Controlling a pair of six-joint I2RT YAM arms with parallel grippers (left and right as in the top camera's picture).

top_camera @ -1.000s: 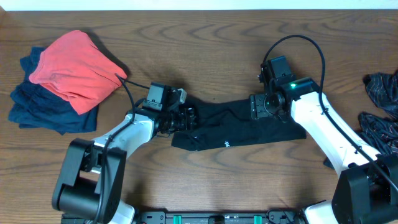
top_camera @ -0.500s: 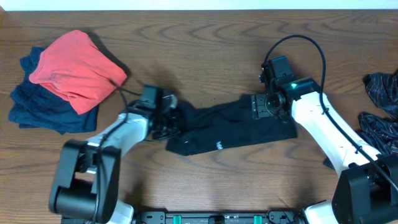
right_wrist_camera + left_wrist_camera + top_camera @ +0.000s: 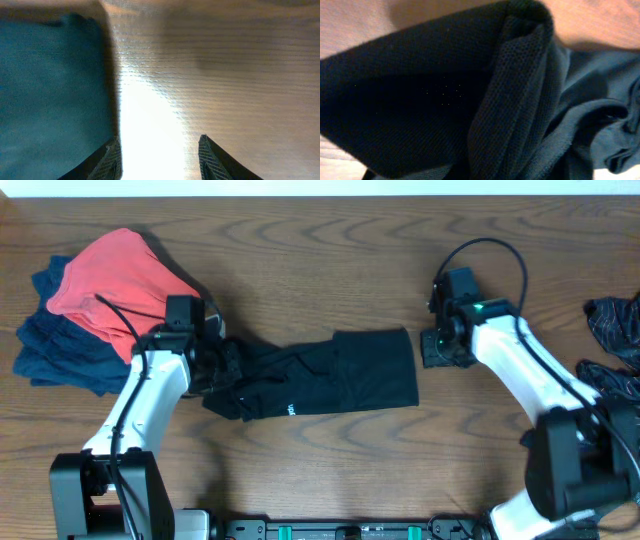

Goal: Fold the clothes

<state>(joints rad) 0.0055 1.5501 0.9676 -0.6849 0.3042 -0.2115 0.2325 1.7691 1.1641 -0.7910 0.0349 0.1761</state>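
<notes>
A black shirt [image 3: 340, 375] with a small white logo [image 3: 290, 409] lies across the middle of the table, flat at its right end and bunched at its left. My left gripper [image 3: 218, 367] is shut on the bunched left end. In the left wrist view the dark fabric [image 3: 445, 90] fills the picture and hides the fingers. My right gripper [image 3: 436, 352] stands just off the shirt's right edge, open. In the right wrist view only bare wood lies between its fingertips [image 3: 114, 152], and the shirt's edge [image 3: 50, 90] lies to the left of them.
A red garment [image 3: 120, 285] lies on a heap of dark blue ones [image 3: 60, 355] at the far left, close behind my left arm. More dark clothes [image 3: 612, 330] lie at the right edge. The table [image 3: 330, 260] is brown wood.
My left gripper shut on the shirt's left end and pulled it leftward. My right gripper moved only a little as the right end was drawn out from under it.
</notes>
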